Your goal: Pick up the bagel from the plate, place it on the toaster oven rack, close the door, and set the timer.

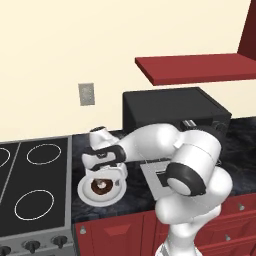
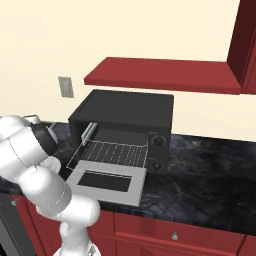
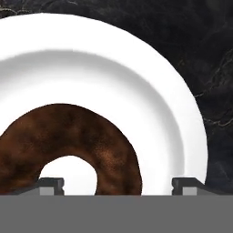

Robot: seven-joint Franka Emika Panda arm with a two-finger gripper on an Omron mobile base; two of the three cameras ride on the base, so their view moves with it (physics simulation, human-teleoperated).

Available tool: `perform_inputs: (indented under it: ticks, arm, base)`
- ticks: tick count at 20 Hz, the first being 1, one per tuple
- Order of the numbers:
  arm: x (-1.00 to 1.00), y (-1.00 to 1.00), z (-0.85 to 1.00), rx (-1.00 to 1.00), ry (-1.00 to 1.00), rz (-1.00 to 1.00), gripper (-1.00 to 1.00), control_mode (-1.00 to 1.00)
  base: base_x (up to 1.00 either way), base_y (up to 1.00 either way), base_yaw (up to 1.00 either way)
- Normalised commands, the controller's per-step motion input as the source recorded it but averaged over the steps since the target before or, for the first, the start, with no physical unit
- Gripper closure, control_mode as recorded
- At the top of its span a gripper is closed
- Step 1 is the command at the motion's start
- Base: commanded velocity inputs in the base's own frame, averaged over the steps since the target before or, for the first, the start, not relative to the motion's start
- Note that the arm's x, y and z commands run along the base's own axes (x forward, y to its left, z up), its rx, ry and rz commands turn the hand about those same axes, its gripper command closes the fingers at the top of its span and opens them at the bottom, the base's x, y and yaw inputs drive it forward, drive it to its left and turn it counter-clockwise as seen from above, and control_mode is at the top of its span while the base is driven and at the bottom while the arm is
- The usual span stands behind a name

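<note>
The dark-brown bagel (image 3: 68,141) lies on the white plate (image 3: 150,91), which sits on the dark counter beside the stove. My gripper (image 3: 119,185) hangs just above it, pointing down and open. One fingertip (image 3: 50,184) is over the bagel's pale hole and the other is outside the ring, so the bagel's right side lies between them. From the left base view the hand (image 1: 104,172) covers part of the plate (image 1: 85,194) and bagel (image 1: 101,187). The toaster oven (image 2: 125,117) stands with its door (image 2: 107,181) folded down flat, its wire rack (image 2: 112,152) slid out, and two black knobs (image 2: 158,141) on its front strip.
The grey stove (image 1: 32,185) with burner rings borders the plate on the left. A red shelf (image 2: 160,75) hangs over the toaster oven. Red cabinets (image 2: 175,232) run beneath the dark marble counter (image 2: 210,170). A wall outlet (image 1: 86,94) sits behind the plate.
</note>
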Motion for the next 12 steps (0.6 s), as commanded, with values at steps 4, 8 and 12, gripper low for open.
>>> perform_inputs:
  ticks: [4, 8, 12]
  arm:
    - [-0.59, -0.29, -0.27, 0.00, 0.00, 0.01, -1.00, -1.00]
    - [-0.37, -0.22, -0.23, 0.00, 0.00, 0.01, -1.00, -1.00]
    - [-0.02, 0.00, -0.04, 0.00, 0.00, 0.00, -1.00, -1.00]
  base:
    - [0.00, 0.00, 0.00]
    - [0.00, 0.00, 0.00]
    - [0.00, 0.00, 0.00]
